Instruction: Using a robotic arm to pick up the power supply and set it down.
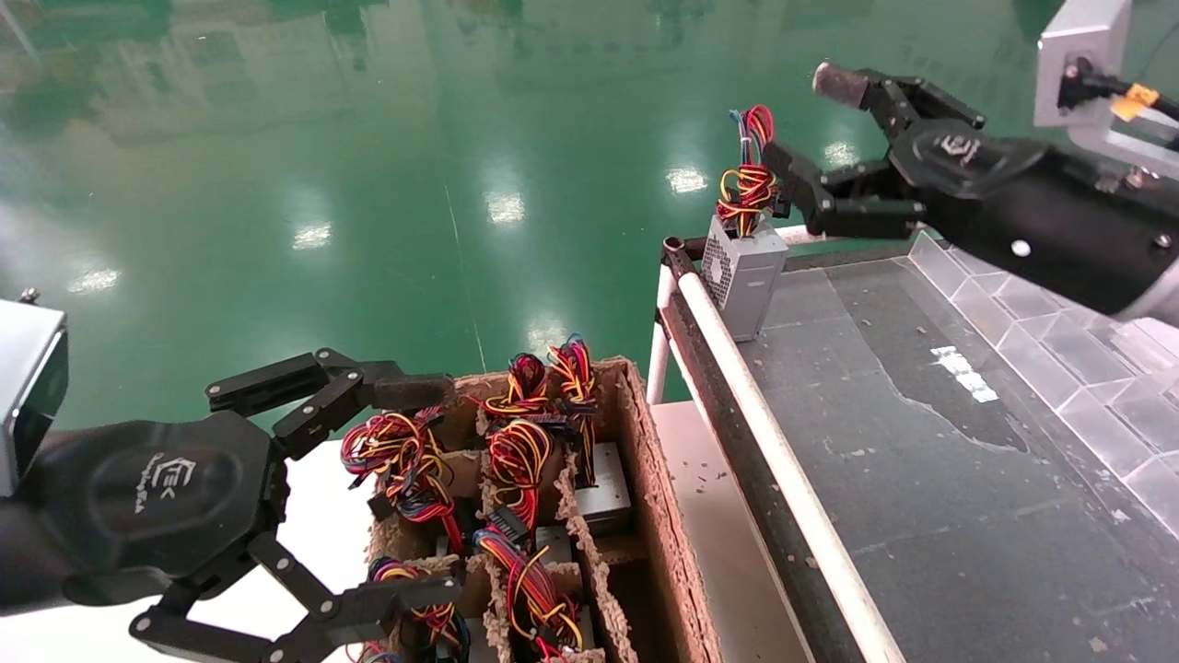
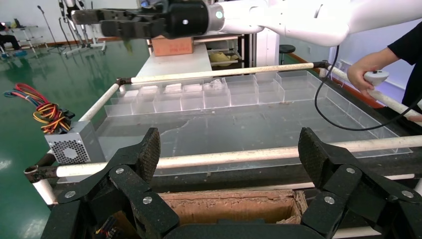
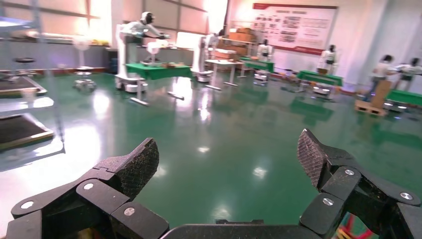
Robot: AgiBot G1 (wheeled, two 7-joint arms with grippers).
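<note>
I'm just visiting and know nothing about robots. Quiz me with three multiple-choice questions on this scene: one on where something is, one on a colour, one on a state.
1. Where does the power supply stand?
A. Inside the cardboard box
B. At the far corner of the dark table
C. On the floor

2. What colour is the floor?
A. Green
B. Grey
C. Blue

3. How is the right tool?
A. Shut on the power supply
B. Out of sight
C. Open beside the wire bundle

Answers: 1 B, it stands upright by the table's white rail. 2 A, glossy green shows in every view. 3 C, its fingers are spread with nothing between them.
</note>
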